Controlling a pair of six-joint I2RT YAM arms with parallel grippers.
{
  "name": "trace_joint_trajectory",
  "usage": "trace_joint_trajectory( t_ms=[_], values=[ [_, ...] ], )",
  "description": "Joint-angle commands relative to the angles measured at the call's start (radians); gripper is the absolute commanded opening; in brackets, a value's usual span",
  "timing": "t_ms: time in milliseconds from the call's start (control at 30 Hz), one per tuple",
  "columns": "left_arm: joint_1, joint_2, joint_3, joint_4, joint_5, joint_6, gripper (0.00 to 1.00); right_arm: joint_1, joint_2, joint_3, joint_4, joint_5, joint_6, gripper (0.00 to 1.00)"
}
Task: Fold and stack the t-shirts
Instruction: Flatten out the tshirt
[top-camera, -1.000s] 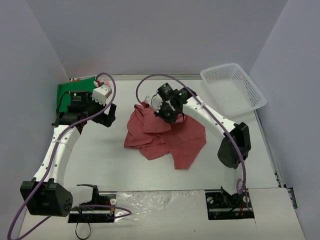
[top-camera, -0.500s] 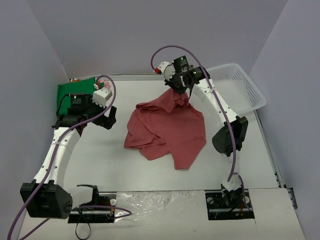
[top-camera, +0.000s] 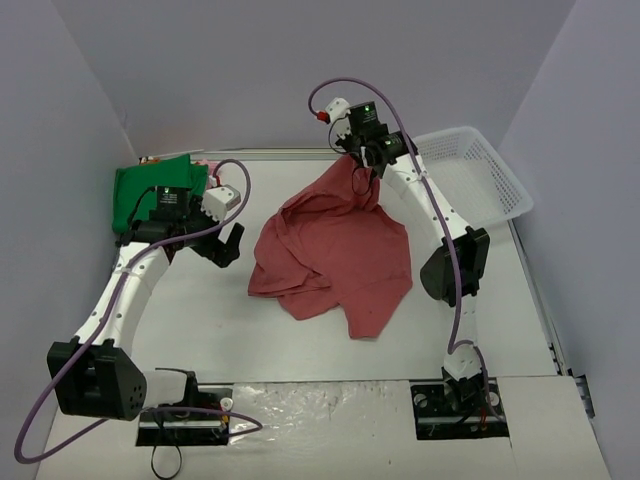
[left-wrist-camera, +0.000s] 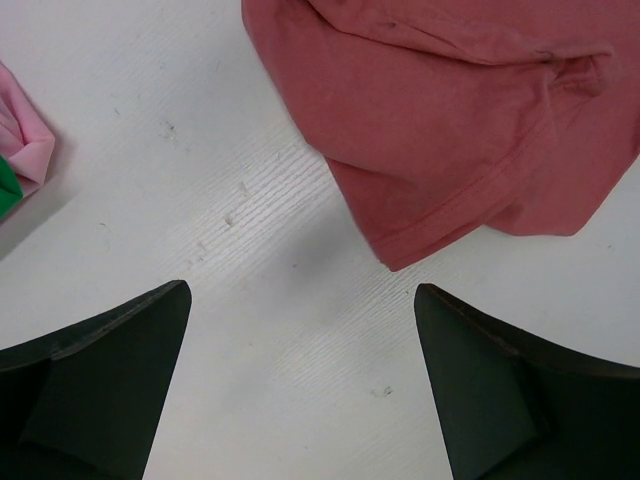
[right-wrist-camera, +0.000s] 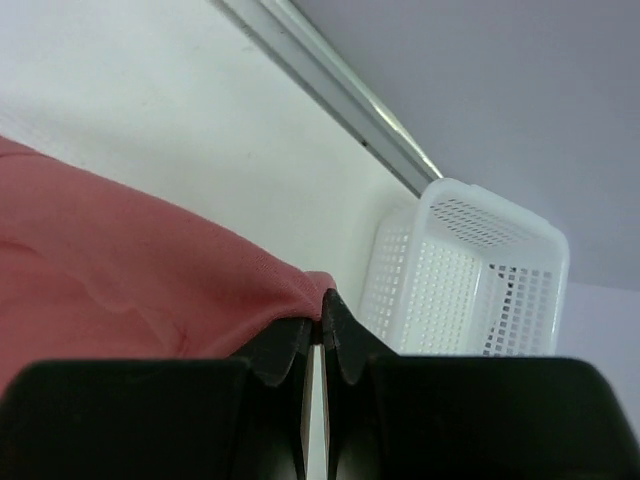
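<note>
**What you can't actually make out here**

From the left wrist, the dusty-red t-shirt (left-wrist-camera: 450, 120) runs off the top and right edges. The pink t-shirt (left-wrist-camera: 25, 130) gets chopped by the left edge, with just a scrap of the green t-shirt (top-camera: 140, 190) showing below it. The left end effector (left-wrist-camera: 300, 290) fingers are cut off at the bottom.

From the right wrist, the pinched bit of cloth is hidden inside the closed right end effector (right-wrist-camera: 320, 305), which also covers the lower part of the mesh basket (right-wrist-camera: 470, 270).

Overhead, the left arm (top-camera: 125, 285) covers part of the green one, and the pink one is too small to read.
</note>
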Motion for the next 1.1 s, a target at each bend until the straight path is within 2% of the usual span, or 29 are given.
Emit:
trace_joint_trajectory(
  t_ms=[0, 600, 833, 933, 967, 1033, 1067],
  values=[
    [-0.007, -0.029, 0.007, 0.003, 0.008, 0.019, 0.94, -0.013, 0.003, 0.073, 0.114, 0.093, 0.023, 0.00],
    [-0.022, -0.014, -0.013, 0.009, 0.023, 0.016, 0.94, -0.021, 0.012, 0.124, 0.166, 0.141, 0.023, 0.00],
    [-0.044, 0.025, -0.039, -0.026, 0.174, 0.035, 0.94, -0.022, -0.014, 0.103, 0.165, 0.148, 0.019, 0.00],
    [-0.096, 0.043, -0.037, -0.025, 0.186, 0.039, 0.94, -0.025, -0.022, 0.066, 0.165, 0.153, 0.015, 0.00],
    [-0.149, 0.044, -0.037, -0.016, 0.177, 0.039, 0.94, -0.027, -0.023, 0.058, 0.165, 0.153, 0.018, 0.00],
    [-0.220, 0.052, -0.037, 0.015, 0.128, 0.032, 0.94, -0.027, -0.025, 0.029, 0.165, 0.153, 0.017, 0.00],
    [-0.297, 0.057, -0.034, 0.026, 0.052, 0.032, 0.94, -0.028, -0.025, 0.023, 0.165, 0.153, 0.018, 0.00]
  ],
)
